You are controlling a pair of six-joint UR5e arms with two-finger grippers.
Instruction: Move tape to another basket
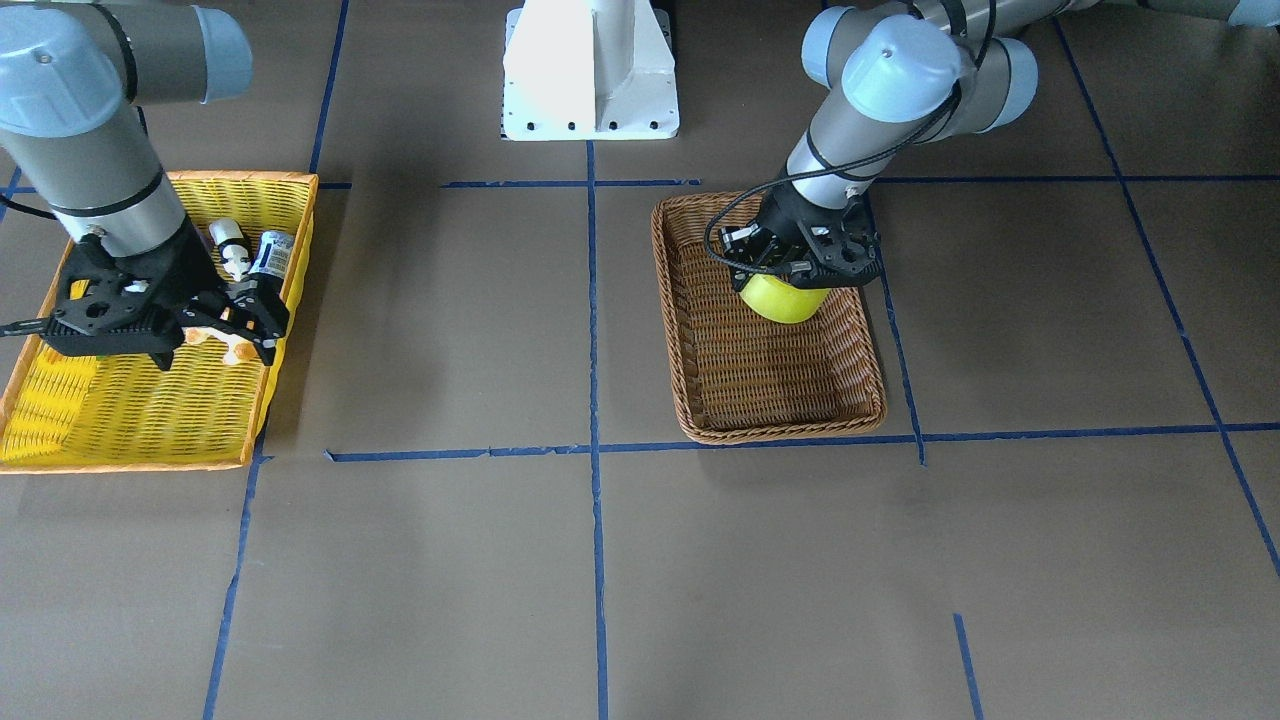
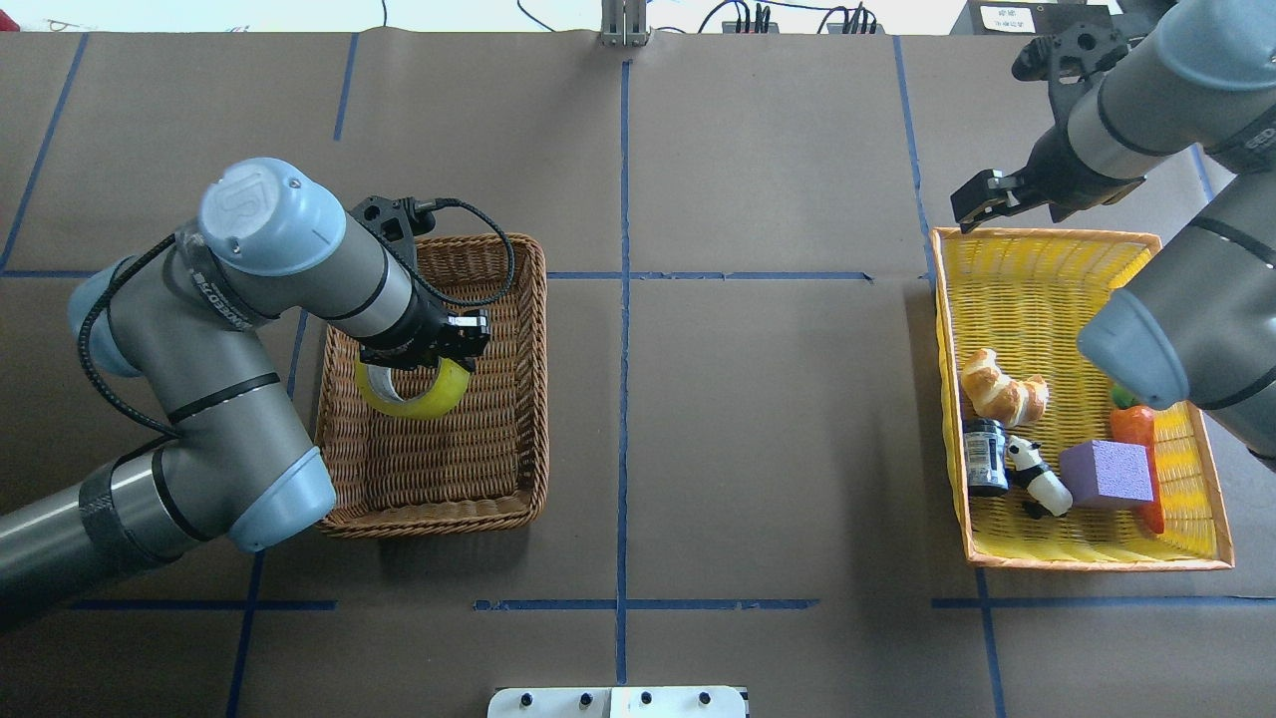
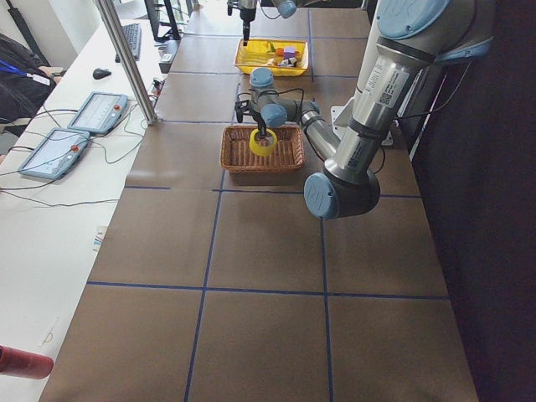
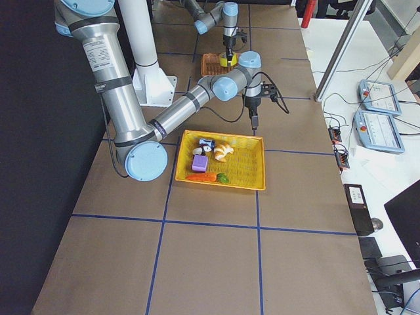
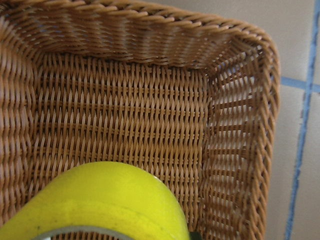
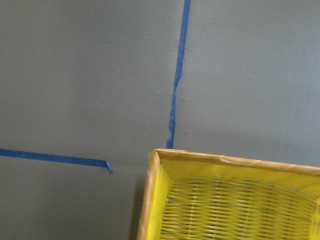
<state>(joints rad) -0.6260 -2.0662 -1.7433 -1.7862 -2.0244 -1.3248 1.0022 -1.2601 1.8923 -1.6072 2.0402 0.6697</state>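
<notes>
The yellow tape roll [image 2: 414, 396] hangs upright from my left gripper [image 2: 424, 349], which is shut on its upper edge, inside the far half of the brown wicker basket [image 2: 538, 399]. From the front the tape [image 1: 785, 300] sits just under the left gripper [image 1: 790, 268], low over the basket [image 1: 780, 430] floor. I cannot tell whether it touches the floor. The left wrist view shows the tape [image 5: 100, 195] over the weave [image 5: 150, 100]. My right gripper [image 2: 982, 199] is open and empty above the yellow basket's [image 2: 1047, 236] far left corner.
The yellow basket holds a croissant [image 2: 1002, 389], a dark can [image 2: 985, 457], a panda figure [image 2: 1039, 479], a purple block [image 2: 1107, 474] and a carrot [image 2: 1136, 429]. The white robot base [image 1: 590, 70] stands at the table's edge. Blue tape lines cross the brown table.
</notes>
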